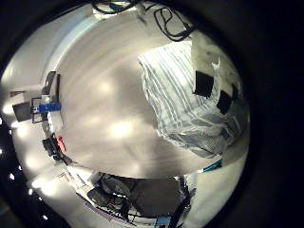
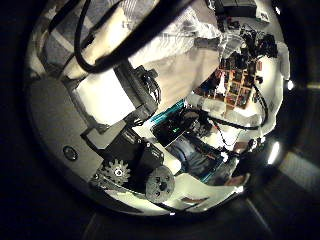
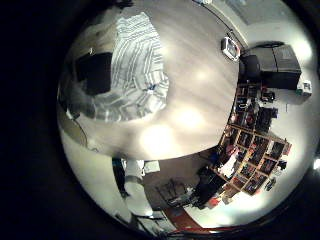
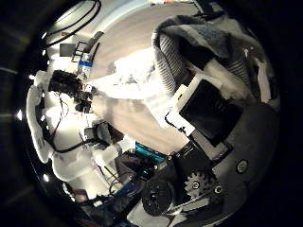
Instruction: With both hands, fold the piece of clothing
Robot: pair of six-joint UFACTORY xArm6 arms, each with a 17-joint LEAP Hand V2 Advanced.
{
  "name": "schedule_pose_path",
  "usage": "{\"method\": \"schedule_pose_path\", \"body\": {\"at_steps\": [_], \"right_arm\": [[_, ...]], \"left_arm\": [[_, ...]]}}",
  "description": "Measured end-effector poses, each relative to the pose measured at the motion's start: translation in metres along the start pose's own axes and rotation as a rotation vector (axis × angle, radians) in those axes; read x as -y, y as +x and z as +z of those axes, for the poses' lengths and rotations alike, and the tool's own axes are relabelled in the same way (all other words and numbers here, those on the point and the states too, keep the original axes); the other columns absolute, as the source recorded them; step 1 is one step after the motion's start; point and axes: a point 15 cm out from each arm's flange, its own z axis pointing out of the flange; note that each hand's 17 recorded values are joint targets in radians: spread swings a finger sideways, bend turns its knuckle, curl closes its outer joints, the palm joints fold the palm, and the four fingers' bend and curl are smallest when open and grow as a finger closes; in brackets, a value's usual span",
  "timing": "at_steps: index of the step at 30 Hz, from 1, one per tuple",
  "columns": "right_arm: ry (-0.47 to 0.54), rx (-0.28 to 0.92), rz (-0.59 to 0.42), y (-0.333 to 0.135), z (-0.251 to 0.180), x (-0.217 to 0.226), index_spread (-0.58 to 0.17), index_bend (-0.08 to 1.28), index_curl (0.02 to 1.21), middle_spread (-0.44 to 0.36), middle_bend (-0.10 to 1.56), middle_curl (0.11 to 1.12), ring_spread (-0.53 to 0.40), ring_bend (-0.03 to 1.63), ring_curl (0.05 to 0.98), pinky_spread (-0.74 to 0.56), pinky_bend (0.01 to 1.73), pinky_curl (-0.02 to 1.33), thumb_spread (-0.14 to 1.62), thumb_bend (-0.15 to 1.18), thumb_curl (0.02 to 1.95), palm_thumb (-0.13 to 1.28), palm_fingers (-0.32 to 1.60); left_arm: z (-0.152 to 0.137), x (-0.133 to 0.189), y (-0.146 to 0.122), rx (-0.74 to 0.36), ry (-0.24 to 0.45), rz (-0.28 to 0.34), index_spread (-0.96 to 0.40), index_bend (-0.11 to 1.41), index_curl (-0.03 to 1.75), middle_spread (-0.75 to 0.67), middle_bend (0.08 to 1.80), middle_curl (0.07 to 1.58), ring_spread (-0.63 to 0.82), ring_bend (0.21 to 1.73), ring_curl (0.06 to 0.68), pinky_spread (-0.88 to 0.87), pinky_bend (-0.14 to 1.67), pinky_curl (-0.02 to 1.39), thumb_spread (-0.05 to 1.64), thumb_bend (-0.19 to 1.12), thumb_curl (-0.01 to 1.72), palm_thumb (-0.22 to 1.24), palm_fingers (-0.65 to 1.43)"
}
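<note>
Both little-finger-side palm cameras look down from some height at the bare tabletop [image 1: 104, 104], and each takes in the crumpled striped cloth garment [image 1: 185, 95] lying on it, their shared ground. The right thumb-side camera sits very close to that cloth, the right hand [image 4: 213, 109] crowding its view. The left thumb-side camera looks past the left hand's own parts, at the table, the cloth and the room.

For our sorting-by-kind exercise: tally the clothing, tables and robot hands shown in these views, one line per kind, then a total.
Piece of clothing: 1
Table: 1
Robot hands, the left hand and the right hand: 2
Total: 4
</note>
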Motion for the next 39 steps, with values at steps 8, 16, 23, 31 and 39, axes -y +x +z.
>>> {"method": "schedule_pose_path", "body": {"at_steps": [8,16,23,31,39], "right_arm": [[0.032,-0.006,0.027,-0.013,0.065,0.09,-0.242,1.14,0.86,-0.15,1.31,0.82,-0.217,1.37,0.748,-0.21,1.19,0.99,1.02,-0.02,0.85,0.91,1.09],[0.175,-0.01,0.086,-0.001,0.106,0.157,-0.291,0.83,0.78,-0.167,1.14,0.75,-0.222,1.3,0.689,-0.3,1.16,0.91,1.12,-0.02,0.73,0.76,0.93],[0.307,-0.006,0.14,0.019,0.103,0.192,-0.377,0.28,0.62,-0.17,0.79,0.64,-0.241,1.26,0.633,-0.39,1.2,0.82,1.21,-0.02,0.63,0.72,0.31],[0.374,0.012,0.201,0.079,0.061,0.177,-0.46,0.25,0.47,-0.102,0.45,0.46,0.068,0.84,0.417,0.17,1.01,0.72,1.17,-0.05,0.46,0.31,-0.02],[0.42,0.061,0.238,0.1,-0.01,0.132,-0.409,0.17,0.41,-0.092,0.5,0.43,0.045,0.88,0.368,0.4,0.8,0.58,1.19,-0.01,0.4,0.31,0.23]], "left_arm": [[0.037,0.06,-0.03,0.0,-0.001,-0.053,-0.76,0.55,1.17,-0.52,1.0,0.97,-0.44,1.28,0.532,-0.76,0.7,0.79,1.21,-0.02,0.38,0.54,1.1],[0.07,0.083,-0.05,0.0,0.012,-0.12,-0.75,0.53,1.14,-0.51,1.0,0.94,-0.46,1.24,0.516,-0.76,0.64,0.79,1.21,-0.02,0.37,0.53,1.09],[0.069,0.091,-0.059,-0.003,0.056,-0.185,-0.7,0.37,1.09,-0.5,0.96,0.93,-0.48,1.15,0.513,-0.73,0.58,0.83,1.21,-0.03,0.36,0.5,0.68],[0.032,0.097,-0.07,-0.075,0.211,-0.309,-0.56,0.23,1.04,-0.42,0.67,0.86,-0.43,1.2,0.517,-0.67,0.62,0.88,1.21,-0.02,0.35,0.47,0.46],[-0.021,0.063,-0.058,-0.111,0.276,-0.301,-0.34,0.27,0.96,-0.12,0.36,0.73,-0.19,0.98,0.459,-0.37,0.45,0.91,1.22,-0.02,0.34,0.44,0.12]]}}
